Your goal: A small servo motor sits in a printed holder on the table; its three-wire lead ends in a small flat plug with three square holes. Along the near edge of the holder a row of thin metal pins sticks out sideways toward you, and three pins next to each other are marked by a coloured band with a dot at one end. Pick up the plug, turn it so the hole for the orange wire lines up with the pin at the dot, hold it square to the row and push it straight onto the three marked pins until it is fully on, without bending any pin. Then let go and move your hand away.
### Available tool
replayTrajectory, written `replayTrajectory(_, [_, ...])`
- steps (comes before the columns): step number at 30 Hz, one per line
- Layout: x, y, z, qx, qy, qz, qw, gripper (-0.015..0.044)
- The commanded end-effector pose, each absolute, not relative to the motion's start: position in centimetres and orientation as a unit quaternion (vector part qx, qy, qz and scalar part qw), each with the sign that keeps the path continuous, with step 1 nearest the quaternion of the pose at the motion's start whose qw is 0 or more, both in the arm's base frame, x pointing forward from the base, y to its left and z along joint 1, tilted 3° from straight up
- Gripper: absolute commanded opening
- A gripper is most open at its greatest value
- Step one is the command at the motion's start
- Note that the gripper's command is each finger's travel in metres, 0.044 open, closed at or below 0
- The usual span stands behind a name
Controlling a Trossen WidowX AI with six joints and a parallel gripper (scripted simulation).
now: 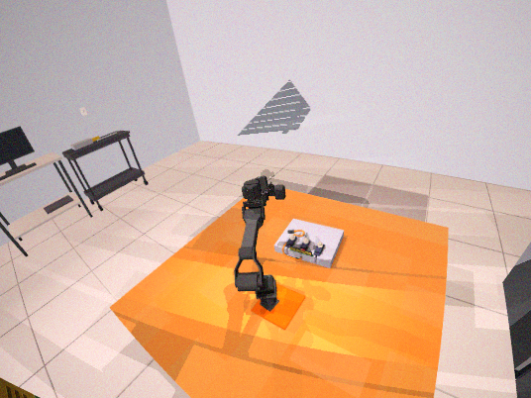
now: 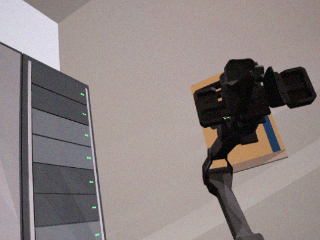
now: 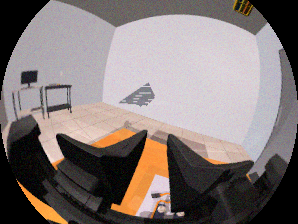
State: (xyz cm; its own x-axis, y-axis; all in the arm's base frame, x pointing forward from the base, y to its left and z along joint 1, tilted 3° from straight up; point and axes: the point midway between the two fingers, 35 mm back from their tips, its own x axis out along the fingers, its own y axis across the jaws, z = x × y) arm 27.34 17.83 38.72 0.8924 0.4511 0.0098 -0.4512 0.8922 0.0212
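My gripper (image 1: 264,185) (image 2: 262,71) (image 3: 157,135) is raised high, its fingers parted with nothing between them. A pale slab (image 1: 328,239) (image 3: 155,186) on the table carries the small dark servo parts and holder. The orange lead (image 1: 300,233) (image 3: 160,204) loops up from them, ending at a small dark plug (image 1: 290,232) (image 3: 158,195) on the slab. A yellow-green band (image 1: 300,251) runs along the holder's near edge in the top view. Single pins, the dot and the plug's holes are too small to make out. The slab is hidden in the exterior view.
The orange table (image 1: 396,248) (image 3: 131,192) bears the arm's base at its near part. Other dark blocks (image 1: 318,248) stand beside the holder parts on the slab. A desk with a monitor (image 1: 15,145) (image 3: 29,77) and a cart (image 1: 111,183) stand far off to the left.
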Motion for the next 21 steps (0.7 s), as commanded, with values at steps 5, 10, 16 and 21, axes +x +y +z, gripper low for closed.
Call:
replayTrajectory(5, [28.9, 14.9, 37.6, 0.008, -0.007, 0.193, 0.981, 0.0115])
replayTrajectory(10, [29.7, 12.8, 36.9, 0.007, -0.011, 0.165, 0.986, 0.0115])
replayTrajectory(16, [30.6, 10.3, 36.2, 0.007, -0.016, 0.132, 0.991, 0.0115])
replayTrajectory(21, [31.0, 8.1, 35.5, 0.007, -0.02, 0.105, 0.994, 0.0115])
